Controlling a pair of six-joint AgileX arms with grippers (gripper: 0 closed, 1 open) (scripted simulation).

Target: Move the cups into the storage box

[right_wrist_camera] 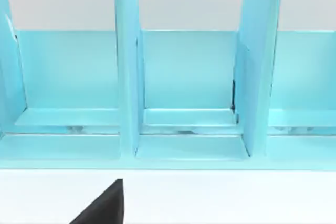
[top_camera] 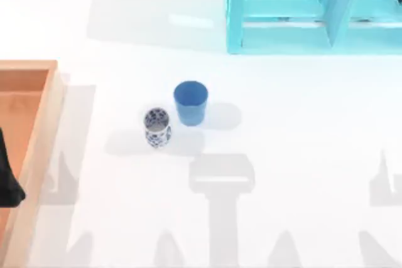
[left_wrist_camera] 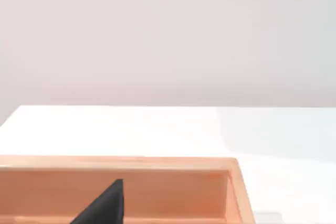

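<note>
both cups upright mid-desk, blue cup [top_camera: 190,101] just beside patterned cup [top_camera: 157,126], storage box [top_camera: 38,155] at left; left hand [top_camera: 9,180] over box, opening cannot tell; take patterned cup first, approaching clear of the blue.

The blue cup [top_camera: 190,101] and patterned cup [top_camera: 156,127] stand upright and almost touching mid-table, so no finger fits between them; bare table [top_camera: 301,155] lies open all round the pair. The box [top_camera: 39,149] walls off the left edge, the shelf [top_camera: 301,10] the far right
</note>
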